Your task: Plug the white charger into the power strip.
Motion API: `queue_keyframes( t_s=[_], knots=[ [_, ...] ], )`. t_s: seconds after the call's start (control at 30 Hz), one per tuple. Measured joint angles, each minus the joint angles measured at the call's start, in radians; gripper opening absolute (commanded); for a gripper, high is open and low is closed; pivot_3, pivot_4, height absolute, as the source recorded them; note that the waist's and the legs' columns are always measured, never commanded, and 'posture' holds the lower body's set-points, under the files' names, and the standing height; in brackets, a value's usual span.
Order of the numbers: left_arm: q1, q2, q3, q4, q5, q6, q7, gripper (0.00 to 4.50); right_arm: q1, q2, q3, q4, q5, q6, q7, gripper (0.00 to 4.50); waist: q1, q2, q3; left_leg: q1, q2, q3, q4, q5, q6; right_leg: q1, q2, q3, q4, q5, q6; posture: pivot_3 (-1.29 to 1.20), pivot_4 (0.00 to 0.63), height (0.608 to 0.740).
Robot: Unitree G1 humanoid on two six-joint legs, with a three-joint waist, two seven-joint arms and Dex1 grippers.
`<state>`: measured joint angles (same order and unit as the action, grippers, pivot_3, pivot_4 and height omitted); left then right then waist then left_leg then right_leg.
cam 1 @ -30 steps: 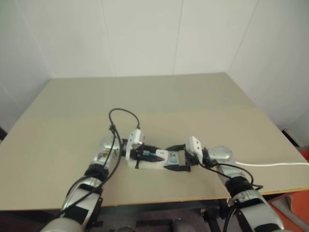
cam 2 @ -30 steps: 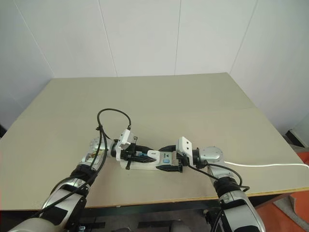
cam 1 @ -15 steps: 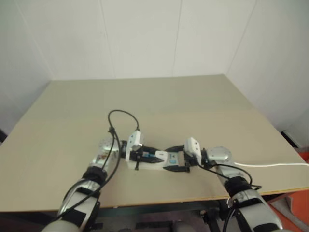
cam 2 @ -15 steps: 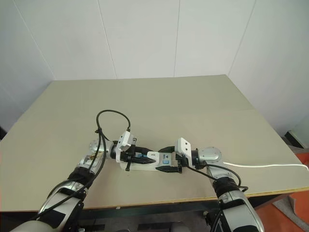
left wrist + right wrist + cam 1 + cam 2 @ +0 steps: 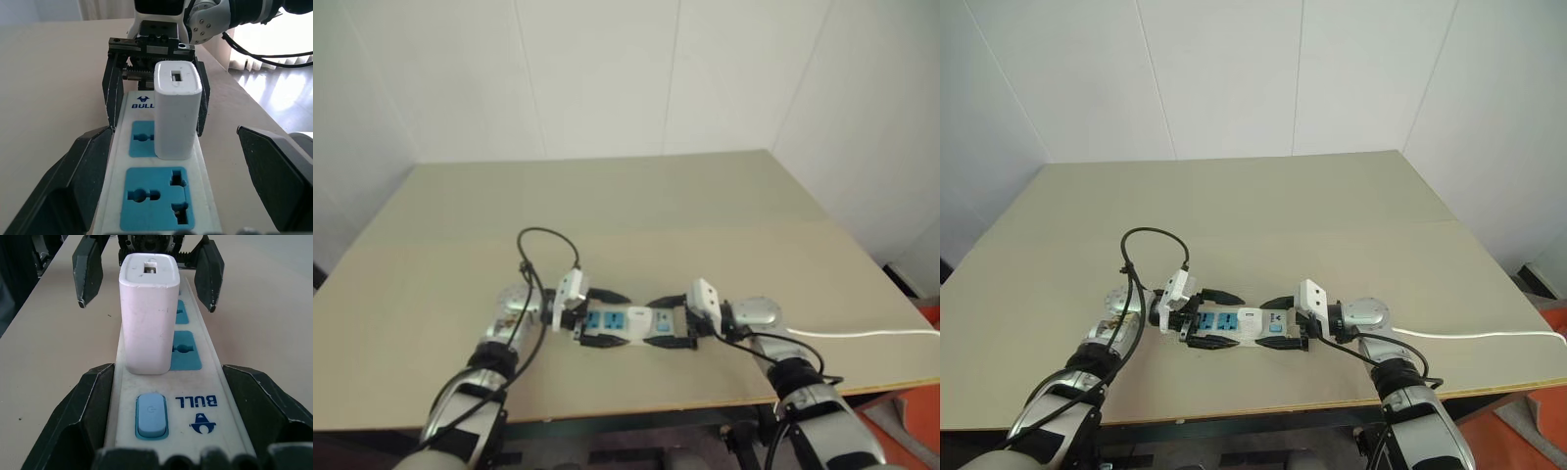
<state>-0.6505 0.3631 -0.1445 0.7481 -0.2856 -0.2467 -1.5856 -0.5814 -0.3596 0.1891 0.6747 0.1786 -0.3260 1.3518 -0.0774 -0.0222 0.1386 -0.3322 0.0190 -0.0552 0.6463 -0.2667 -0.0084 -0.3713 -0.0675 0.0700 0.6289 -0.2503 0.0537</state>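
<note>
White charger [image 5: 177,115] standing upright in the power strip [image 5: 161,196], seated in the socket nearest the switch end, beside the blue switch [image 5: 151,415] and the printed logo. Two blue sockets free on the strip toward the left side. Power strip lying flat on the beige worktop [image 5: 636,206], near its front edge, lengthwise between the two arms. Thin white cord [image 5: 862,334] running off toward the right edge of the worktop.

Right end effector [image 5: 1278,323] clamped on the switch end of the power strip, black fingers [image 5: 93,426] pressed against both long sides. Left end effector [image 5: 1214,318] spread wide at the opposite end, fingers [image 5: 83,181] standing apart on either side of the strip, clear of the charger and holding nothing. A black cable [image 5: 543,259] looping up over the left wrist.
</note>
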Motion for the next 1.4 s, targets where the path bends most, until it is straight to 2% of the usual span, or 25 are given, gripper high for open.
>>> queue_keyframes(
  t_s=[0.17,0.27,0.33,0.37,0.43,0.73,0.9,1.03,1.23,1.4],
  knots=[
    [0.050,0.136,-0.017,-0.134,-0.092,0.103,-0.023,4.46,-0.001,-0.003,-0.001,-0.015,0.002,-0.005,0.010,3.37,-0.001,-0.001,0.003,-0.006,0.000,-0.001,0.000,0.000,0.000,-0.011,0.000,0.000,0.001,0.001,-0.002,0.00,0.150,0.740],
    [0.052,0.238,0.042,-0.264,-0.130,0.147,-0.024,4.46,-0.007,-0.010,-0.003,-0.019,0.017,0.037,0.031,3.37,0.004,-0.003,0.005,-0.009,0.001,-0.001,0.000,0.000,-0.001,-0.015,0.000,0.000,0.002,0.005,-0.008,0.00,0.150,0.740],
    [0.051,0.290,0.094,-0.330,-0.150,0.175,-0.018,4.50,-0.013,-0.022,0.000,-0.021,0.023,0.058,0.050,4.12,0.008,-0.002,0.006,-0.010,0.000,0.000,0.000,0.000,-0.001,-0.015,-0.001,0.000,0.001,0.005,-0.009,0.00,0.150,0.740],
    [0.052,0.308,0.113,-0.357,-0.160,0.197,-0.015,4.50,-0.017,-0.031,0.009,-0.018,0.013,0.069,0.062,4.34,0.009,-0.002,0.007,-0.011,0.000,0.000,0.000,0.000,-0.001,-0.016,-0.001,-0.001,0.001,0.005,-0.009,0.00,0.150,0.740],
    [0.068,0.346,0.156,-0.414,-0.199,0.261,-0.008,4.50,-0.023,-0.040,0.019,-0.019,0.003,0.077,0.083,4.48,0.010,-0.002,0.009,-0.014,0.000,0.000,0.000,0.000,-0.001,-0.018,-0.001,-0.001,0.000,0.005,-0.009,0.00,0.150,0.740],
    [0.221,0.389,0.254,-0.617,-0.277,0.406,0.069,4.50,-0.020,-0.071,0.004,-0.069,0.023,0.115,0.127,4.48,0.019,-0.003,0.024,-0.016,-0.001,-0.001,0.000,0.001,-0.001,-0.018,-0.004,-0.003,-0.001,0.005,-0.009,0.00,0.150,0.740],
    [0.261,0.437,0.328,-0.708,-0.331,0.466,0.101,4.50,0.010,-0.202,-0.049,-0.269,0.099,0.236,0.151,4.48,0.033,0.000,0.031,-0.029,-0.003,0.000,0.000,0.002,-0.002,-0.033,-0.008,-0.004,0.001,0.006,-0.009,0.00,0.150,0.740],
    [0.285,0.472,0.366,-0.761,-0.349,0.496,0.121,4.50,0.005,-0.358,-0.094,-0.456,0.160,0.323,0.177,4.48,0.035,0.001,0.032,-0.032,-0.003,0.000,0.000,0.002,-0.003,-0.034,-0.008,-0.005,-0.001,0.006,-0.008,0.00,0.150,0.740],
    [0.361,0.515,0.402,-0.820,-0.358,0.514,0.123,4.50,0.036,-0.519,-0.142,-0.523,0.159,0.326,0.193,4.48,0.035,0.000,0.035,-0.032,-0.003,0.001,0.000,0.002,-0.003,-0.034,-0.008,-0.005,-0.002,0.006,-0.008,0.00,0.150,0.740],
    [0.381,0.525,0.440,-0.837,-0.368,0.513,0.143,4.50,0.079,-0.600,-0.184,-0.524,0.181,0.320,0.197,4.48,0.035,0.000,0.035,-0.031,-0.003,0.001,0.000,0.002,-0.003,-0.033,-0.009,-0.005,-0.002,0.006,-0.008,0.00,0.150,0.740]
  ],
)
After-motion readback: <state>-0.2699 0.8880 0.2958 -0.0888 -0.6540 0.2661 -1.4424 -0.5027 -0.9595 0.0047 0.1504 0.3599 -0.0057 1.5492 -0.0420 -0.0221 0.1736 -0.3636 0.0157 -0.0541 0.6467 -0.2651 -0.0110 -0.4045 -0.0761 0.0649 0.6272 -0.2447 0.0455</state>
